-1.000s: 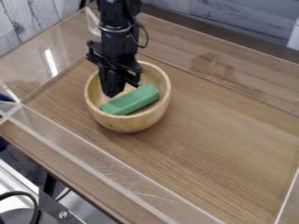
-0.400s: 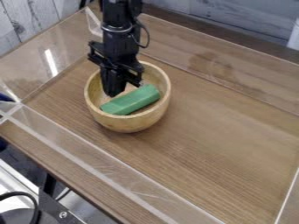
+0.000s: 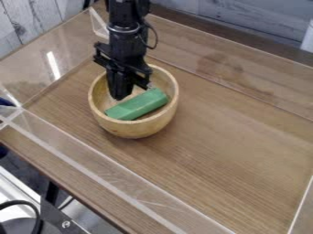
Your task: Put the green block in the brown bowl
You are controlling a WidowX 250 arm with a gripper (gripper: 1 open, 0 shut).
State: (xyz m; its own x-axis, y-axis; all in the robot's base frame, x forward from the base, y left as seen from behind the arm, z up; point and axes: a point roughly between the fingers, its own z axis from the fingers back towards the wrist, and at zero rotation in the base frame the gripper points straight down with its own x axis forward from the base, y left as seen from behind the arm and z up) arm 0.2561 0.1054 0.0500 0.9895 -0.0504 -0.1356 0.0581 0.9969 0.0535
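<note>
One gripper point(image 3: 120, 94) points straight down into the bowl point(image 3: 139, 129), its fingers drawn together, with the tips low inside near the back-left wall. The block point(image 3: 138, 105) lies slantwise inside the bowl, just in front of the fingertips. Whether they touch it cannot be told. The bowl sits on the wooden tabletop point(image 3: 226, 137), toward its left.

Before you, a wood-grain tabletop point(image 3: 226, 155) stretches wide, fenced by a clear plastic barrier point(image 3: 86, 167) along its near edge. Glare streaks the see-through side panel point(image 3: 49, 62) at the left. Pale weathered planks point(image 3: 25, 23) show at top left, and a black cable point(image 3: 22, 210) loops at bottom left.
</note>
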